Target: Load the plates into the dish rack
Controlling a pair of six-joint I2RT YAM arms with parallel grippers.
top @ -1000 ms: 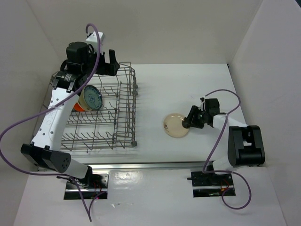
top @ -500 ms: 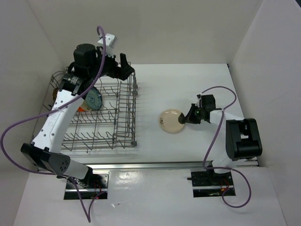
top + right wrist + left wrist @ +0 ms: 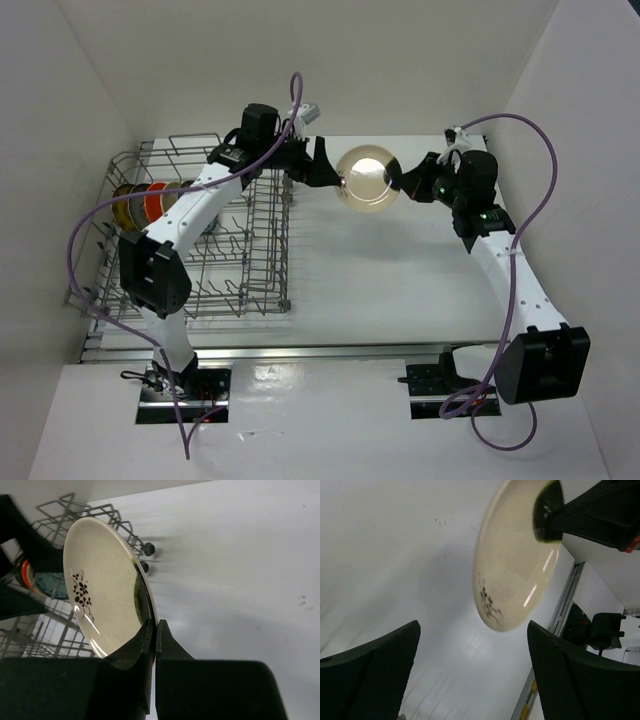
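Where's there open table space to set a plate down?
Bare table lies between the dish rack and its right wall on one side and the right arm on the other. The far middle is crowded: the right tool holds the beige plate beside the open left tool. The rack's far-left corner holds plates.

The white table [image 3: 400, 270] carries the dish rack [image 3: 232, 272] at its left, seemingly standing flat.
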